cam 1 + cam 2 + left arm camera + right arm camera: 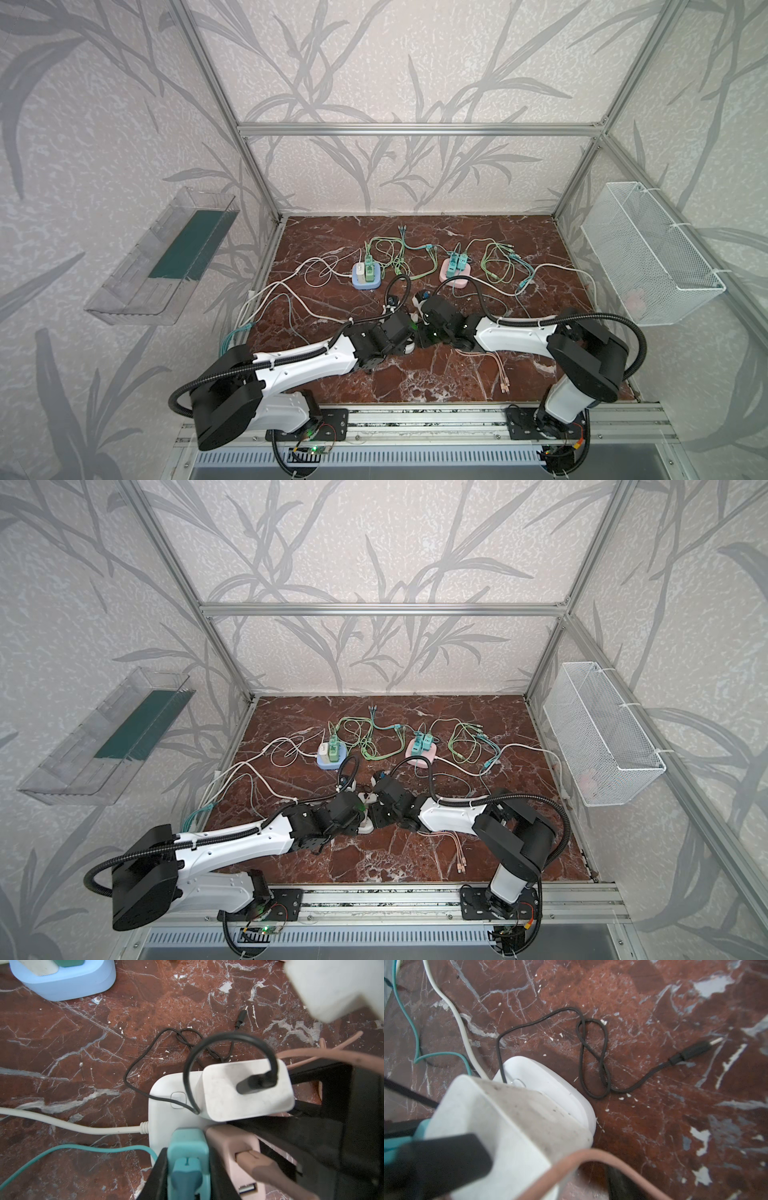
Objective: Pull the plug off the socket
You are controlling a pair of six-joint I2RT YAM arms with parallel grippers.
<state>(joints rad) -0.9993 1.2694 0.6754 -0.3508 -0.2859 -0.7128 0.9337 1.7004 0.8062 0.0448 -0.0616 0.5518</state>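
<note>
The left gripper (187,1159) is clamped on a teal plug (187,1140), with a black finger (159,1176) on each side. The plug sits on a white socket block (162,1122). A pink plug (232,1145) touches it, and a white charger (247,1093) stands just beside them. A black cable (228,1035) arcs from the charger's top and lies looped on the marble table (72,1053), its connector (242,1019) loose. A white cord (104,1131) enters the block's side, and a teal cable (104,1148) lies near it. A blue socket block (68,985) stands well apart.
</note>
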